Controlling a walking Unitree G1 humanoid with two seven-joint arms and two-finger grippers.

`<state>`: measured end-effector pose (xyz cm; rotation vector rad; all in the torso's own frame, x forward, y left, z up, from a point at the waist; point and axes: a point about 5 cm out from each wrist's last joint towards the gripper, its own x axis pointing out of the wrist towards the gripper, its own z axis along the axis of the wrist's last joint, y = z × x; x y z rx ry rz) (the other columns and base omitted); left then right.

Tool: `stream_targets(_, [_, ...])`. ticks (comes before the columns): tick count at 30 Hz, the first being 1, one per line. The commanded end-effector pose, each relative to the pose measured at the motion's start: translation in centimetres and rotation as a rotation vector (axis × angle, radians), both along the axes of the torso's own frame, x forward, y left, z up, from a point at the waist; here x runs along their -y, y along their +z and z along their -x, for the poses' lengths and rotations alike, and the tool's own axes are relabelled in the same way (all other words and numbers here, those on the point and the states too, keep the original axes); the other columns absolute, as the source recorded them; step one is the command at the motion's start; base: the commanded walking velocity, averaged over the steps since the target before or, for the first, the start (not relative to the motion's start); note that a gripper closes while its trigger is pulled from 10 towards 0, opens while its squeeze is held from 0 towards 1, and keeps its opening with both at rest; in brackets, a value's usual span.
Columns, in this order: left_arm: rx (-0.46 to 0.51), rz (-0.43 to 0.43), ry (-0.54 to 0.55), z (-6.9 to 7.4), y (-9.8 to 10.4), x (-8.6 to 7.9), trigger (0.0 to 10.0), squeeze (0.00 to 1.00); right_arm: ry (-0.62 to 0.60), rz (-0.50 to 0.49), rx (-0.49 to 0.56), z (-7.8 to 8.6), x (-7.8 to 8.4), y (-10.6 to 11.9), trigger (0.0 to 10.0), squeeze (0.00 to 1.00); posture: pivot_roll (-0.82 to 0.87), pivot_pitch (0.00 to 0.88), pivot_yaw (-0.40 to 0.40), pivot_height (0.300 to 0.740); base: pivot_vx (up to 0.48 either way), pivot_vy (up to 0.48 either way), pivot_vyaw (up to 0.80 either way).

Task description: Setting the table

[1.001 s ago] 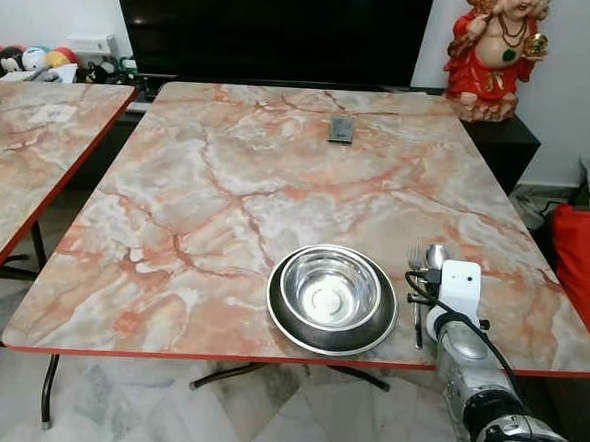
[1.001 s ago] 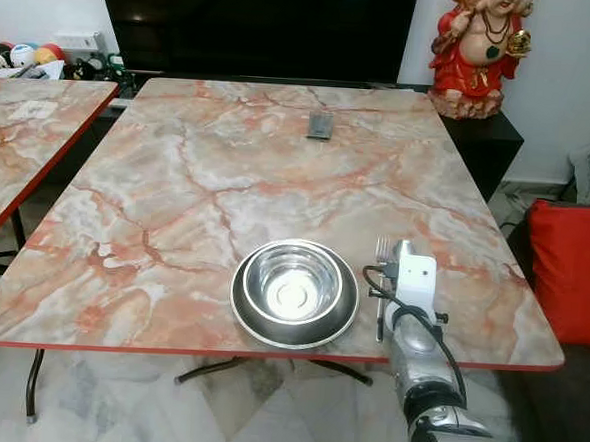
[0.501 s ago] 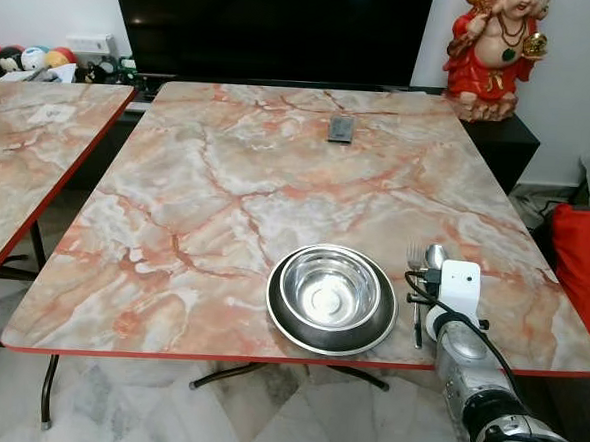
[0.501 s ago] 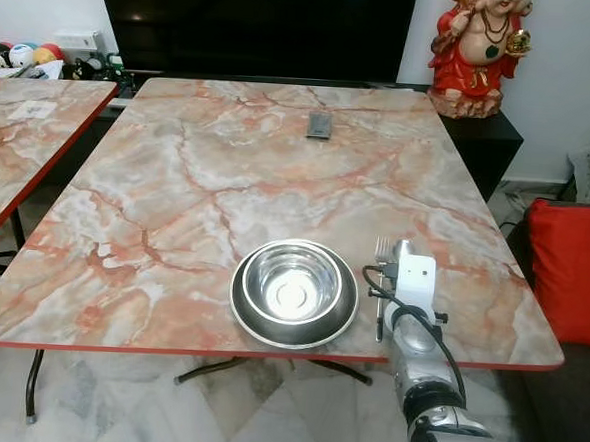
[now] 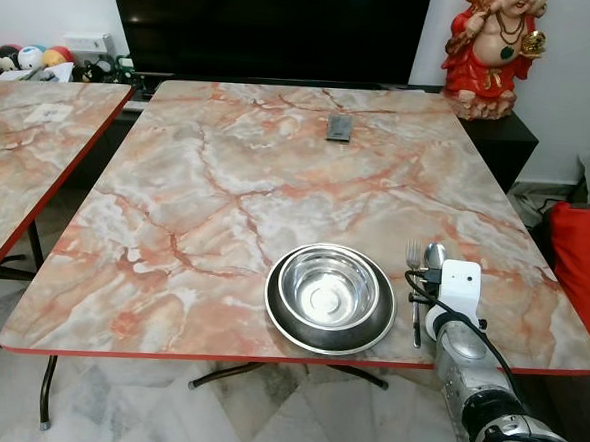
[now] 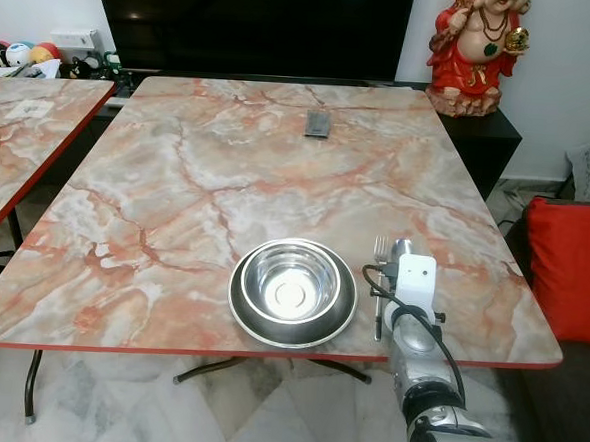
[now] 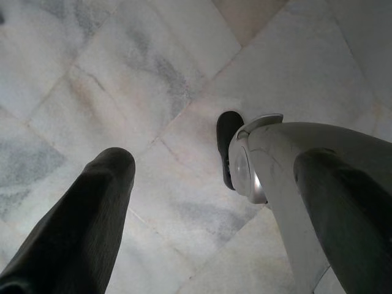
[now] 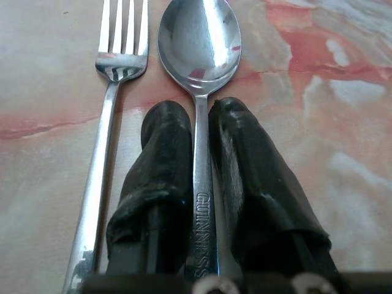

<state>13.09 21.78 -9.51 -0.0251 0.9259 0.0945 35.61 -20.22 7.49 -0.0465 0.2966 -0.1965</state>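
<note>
The spoon (image 5: 435,255) is lying in the lower right of the left eye view, just right of the fork (image 5: 414,288), and both are sitting beside the steel bowl (image 5: 328,288), which is nested on a dark plate (image 5: 281,325). One place looks all but laid; as I read it, what is left is for the right gripper (image 5: 442,280) to let go and draw back. The setting is sitting near the front red edge of the marble table (image 5: 228,177), so there is little margin at the bottom of the frame, while the upper half of the tabletop is lying open apart from a small dark object (image 5: 340,130) near the far edge. A second table (image 5: 29,145) is standing at the left, a red statue (image 5: 483,52) at the upper right and a red cushion (image 5: 585,259) at the right edge.

The right eye view is showing the same layout, with the fork's handle reaching almost to the table's front edge.

In the left wrist view, the left gripper (image 7: 214,184) is hanging over the marble floor (image 7: 122,79) with its fingers spread wide and holding nothing.

In the right wrist view, the two black fingers (image 8: 162,177) are pinching the spoon's handle narrowly between them, its bowl pointing to the top of the frame and the fork lying parallel at the left, close but apart.
</note>
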Motion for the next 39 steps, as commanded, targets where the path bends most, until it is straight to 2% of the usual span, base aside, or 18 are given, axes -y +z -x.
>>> stream_targets(1, [-0.039,-0.008,-0.011,0.78,-0.24,-0.36,10.0,0.00,-0.011,-0.012,-0.053,0.51,0.00,-1.00,10.0,0.00,0.04,0.099,0.028,0.740,0.000,0.000,0.00])
stream_targets(8, [-0.038,-0.008,-0.010,0.75,-0.24,-0.34,10.0,0.00,-0.003,-0.016,-0.047,0.48,-0.04,-0.93,10.0,0.00,0.04,0.098,0.026,0.740,0.000,0.000,0.00])
stream_targets(9, [-0.038,-0.008,-0.010,0.75,-0.24,-0.34,10.0,0.00,-0.001,-0.016,-0.047,0.48,-0.05,-0.93,10.0,0.29,0.04,0.098,0.026,0.740,0.000,0.000,0.00])
stream_targets(10, [-0.038,-0.008,-0.010,0.74,-0.24,-0.34,10.0,0.00,0.000,-0.016,-0.047,0.48,-0.06,-0.93,10.0,0.87,0.04,0.098,0.026,0.740,0.000,0.000,0.00])
stream_targets(12, [-0.038,-0.009,-0.011,0.74,-0.24,-0.34,10.0,0.00,-0.002,-0.014,-0.047,0.49,-0.04,-0.94,10.0,0.85,0.04,0.098,0.026,0.740,0.000,0.000,0.00])
stream_targets(13, [-0.039,-0.009,-0.011,0.74,-0.24,-0.35,10.0,0.00,-0.004,-0.012,-0.049,0.50,-0.03,-0.96,10.0,0.65,0.04,0.097,0.029,0.740,0.000,0.000,0.00])
stream_targets(14, [-0.039,-0.008,-0.011,0.75,-0.24,-0.35,10.0,0.00,-0.006,-0.010,-0.049,0.51,-0.01,-0.97,10.0,0.11,0.04,0.097,0.029,0.740,0.000,0.000,0.00])
stream_targets(15, [-0.039,-0.008,-0.011,0.75,-0.24,-0.35,10.0,0.00,-0.007,-0.009,-0.049,0.52,0.01,-0.99,10.0,0.00,0.04,0.097,0.029,0.740,0.000,0.000,0.00])
stream_targets(39, [-0.040,-0.002,-0.014,0.73,-0.25,-0.30,10.0,0.00,0.002,-0.044,0.009,0.38,-0.23,-0.57,10.0,0.00,0.03,0.096,0.027,0.740,0.000,0.000,0.00])
